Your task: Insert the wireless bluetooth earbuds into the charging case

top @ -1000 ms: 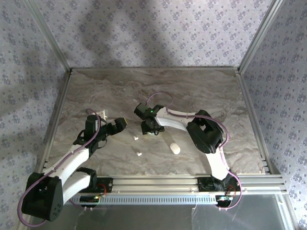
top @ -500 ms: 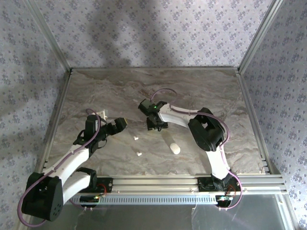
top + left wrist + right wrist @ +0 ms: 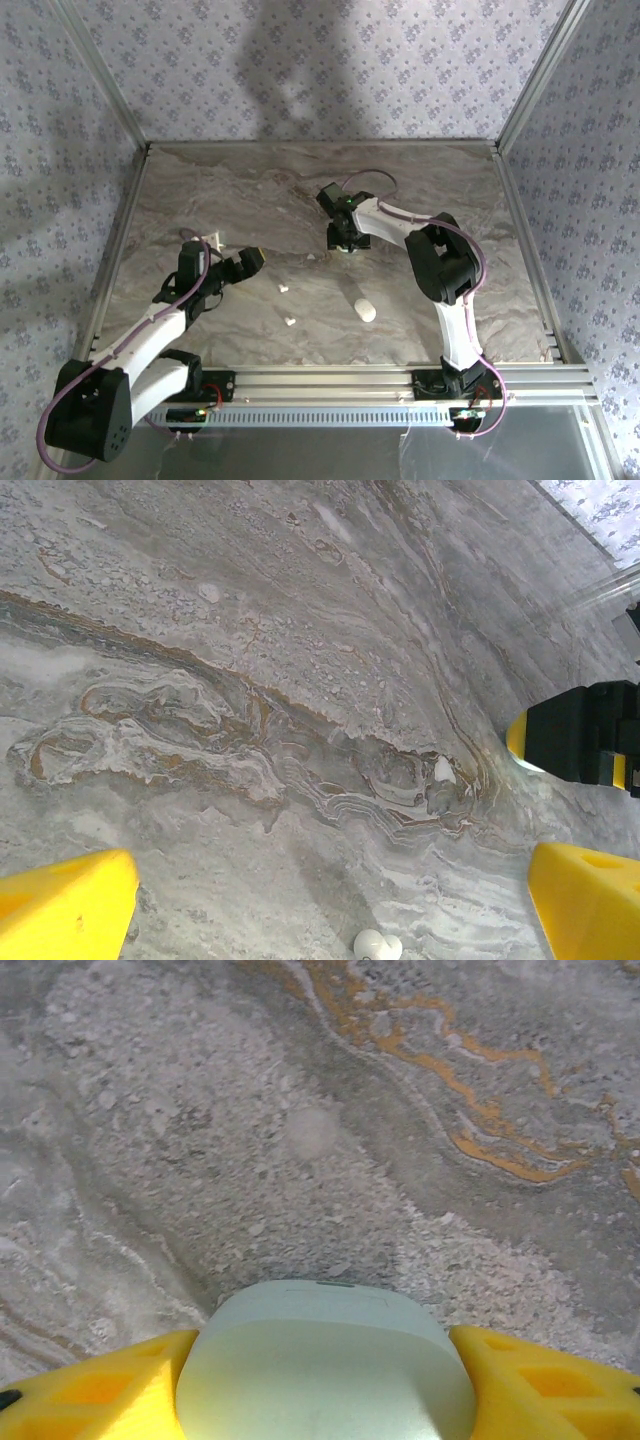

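Claw on the right [image 3: 345,241] clamps mint case [image 3: 325,1360], beyond white case [image 3: 365,310]; left claw [image 3: 332,880], left of white case, gapes wide, holding nothing.

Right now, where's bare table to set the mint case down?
Bare: far left, between back wall and left arm; right side, between right arm and rail. Crowded: near middle, two earbuds and the white case.
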Robot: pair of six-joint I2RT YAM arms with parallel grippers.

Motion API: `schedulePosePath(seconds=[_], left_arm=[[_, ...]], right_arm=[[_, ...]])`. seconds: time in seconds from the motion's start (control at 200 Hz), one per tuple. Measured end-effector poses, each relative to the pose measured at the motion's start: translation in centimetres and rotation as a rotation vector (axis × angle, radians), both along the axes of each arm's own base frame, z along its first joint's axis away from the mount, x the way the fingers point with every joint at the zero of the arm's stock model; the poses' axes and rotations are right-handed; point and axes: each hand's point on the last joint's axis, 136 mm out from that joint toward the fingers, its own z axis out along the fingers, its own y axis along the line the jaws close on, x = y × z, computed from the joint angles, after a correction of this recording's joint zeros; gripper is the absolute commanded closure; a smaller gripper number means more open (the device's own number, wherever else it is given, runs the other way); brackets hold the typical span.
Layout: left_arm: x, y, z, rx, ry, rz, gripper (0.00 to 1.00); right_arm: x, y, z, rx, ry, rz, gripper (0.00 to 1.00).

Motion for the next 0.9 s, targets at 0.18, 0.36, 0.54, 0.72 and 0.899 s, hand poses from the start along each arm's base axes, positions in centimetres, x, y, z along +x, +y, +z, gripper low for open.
schedulePosePath(seconds=[0.18, 0.36, 0.54, 0.72, 0.899], left_arm=[[0.0, 0.0, 0.0, 0.0, 0.0, 0.0, 0.0], [0.0, 0.0, 0.0, 0.0, 0.0, 0.0, 0.0], [-0.1, 0.0, -0.2, 0.001, 0.004, 0.0, 0.0], [-0.1, 0.0, -0.2, 0.001, 0.005, 0.0, 0.0], [-0.1, 0.0, -0.3, 0.001, 0.005, 0.0, 0.0]], right_arm=[[-0.5, 0.1, -0.6, 0.014, 0.016, 0.015, 0.24], [-1.7, -0.5, 0.4, 0.028, 0.015, 0.027, 0.18], [-4.1, -1.6, 3.8, 0.078, -0.034, 0.065, 0.18], [-8.3, -2.8, 4.8, 0.107, -0.032, 0.151, 0.2], [-12.8, -3.3, 3.0, 0.117, 0.052, 0.23, 0.21]])
